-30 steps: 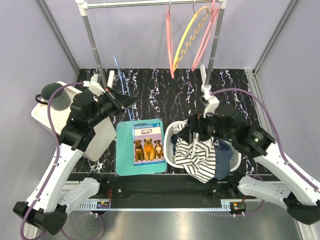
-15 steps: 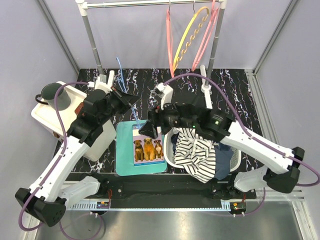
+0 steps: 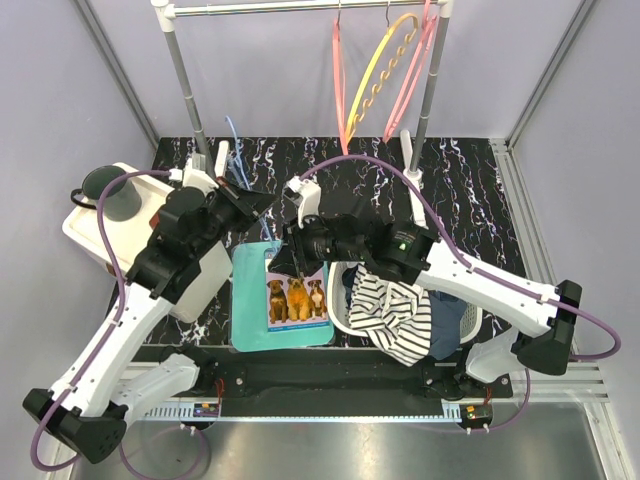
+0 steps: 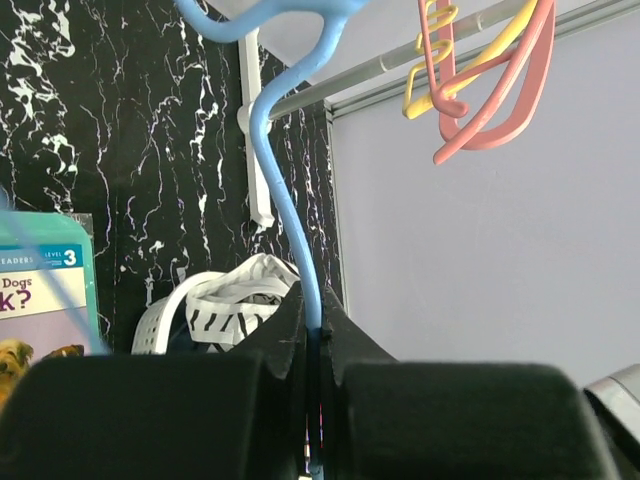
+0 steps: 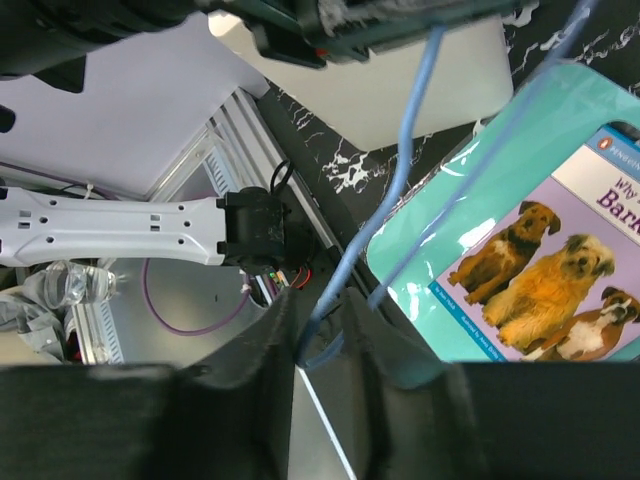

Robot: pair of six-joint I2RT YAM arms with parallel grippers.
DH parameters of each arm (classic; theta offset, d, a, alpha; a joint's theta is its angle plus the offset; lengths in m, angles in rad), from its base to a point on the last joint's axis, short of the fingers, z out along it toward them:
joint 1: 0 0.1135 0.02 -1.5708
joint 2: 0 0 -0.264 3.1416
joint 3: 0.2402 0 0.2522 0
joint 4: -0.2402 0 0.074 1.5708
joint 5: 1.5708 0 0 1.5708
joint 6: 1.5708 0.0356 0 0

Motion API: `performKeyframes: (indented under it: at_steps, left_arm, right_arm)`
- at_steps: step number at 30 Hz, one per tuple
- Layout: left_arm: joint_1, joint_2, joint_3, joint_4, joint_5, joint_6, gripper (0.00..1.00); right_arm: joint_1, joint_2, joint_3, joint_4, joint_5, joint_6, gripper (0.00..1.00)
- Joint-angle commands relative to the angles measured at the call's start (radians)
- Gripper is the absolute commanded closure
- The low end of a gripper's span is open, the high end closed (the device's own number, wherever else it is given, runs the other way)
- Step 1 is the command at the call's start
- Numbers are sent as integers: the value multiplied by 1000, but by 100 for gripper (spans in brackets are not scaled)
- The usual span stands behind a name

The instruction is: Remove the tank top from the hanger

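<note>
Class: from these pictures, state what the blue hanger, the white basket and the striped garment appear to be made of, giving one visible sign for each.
Blue hanger: probably plastic; smooth, glossy, uniformly coloured rod.
White basket: likely moulded plastic; rigid curved rim.
Striped garment: soft fabric, matte; it drapes in folds.

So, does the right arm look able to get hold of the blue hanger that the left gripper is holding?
Probably yes: the blue hanger runs between the fingers of the right gripper, with nothing in between. The left gripper is shut on another stretch. Whether the right one grips yet is unclear.
</note>
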Motion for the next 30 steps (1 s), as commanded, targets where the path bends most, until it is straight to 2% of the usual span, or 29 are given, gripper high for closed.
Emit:
performKeyframes:
  at_steps: [1,3,7,9,10,12,13,17,23,26,30]
  left_arm:
    - [-13,-20,-1,53,17,-21,100]
    - [-13,-20,-3,56,26,-23,100]
    - [-13,-31,-10,61,25,-12,96]
    - [-13,-49,-19,68,17,6,85]
    - [-13,-57,-21,70,14,14,70]
    - [-13,-86,-30,75,-6,29,55]
    - [-13,-98,-35,75,-20,34,43]
    - [-13,-173,-36,50,-70,74,27]
    - [-12,-282,-10,-14,-146,152,20]
    - [-12,-339,2,-28,-126,194,20]
    - [-13,-411,-3,-33,-78,227,19]
  right_arm:
    - [10,19,53,60,36,28,85]
    - [14,16,51,69,46,49,100]
    - [18,-9,16,106,81,103,100]
    - [16,-27,1,115,113,117,100]
    - [18,-30,-1,114,124,123,100]
    - [16,-42,-7,115,151,124,100]
    - [16,-45,-9,115,159,126,100]
    - [16,-55,-13,115,202,132,100]
    - [7,-47,16,77,302,100,100]
    - [-16,-35,68,43,351,61,100]
    - [-120,1,149,30,360,3,100]
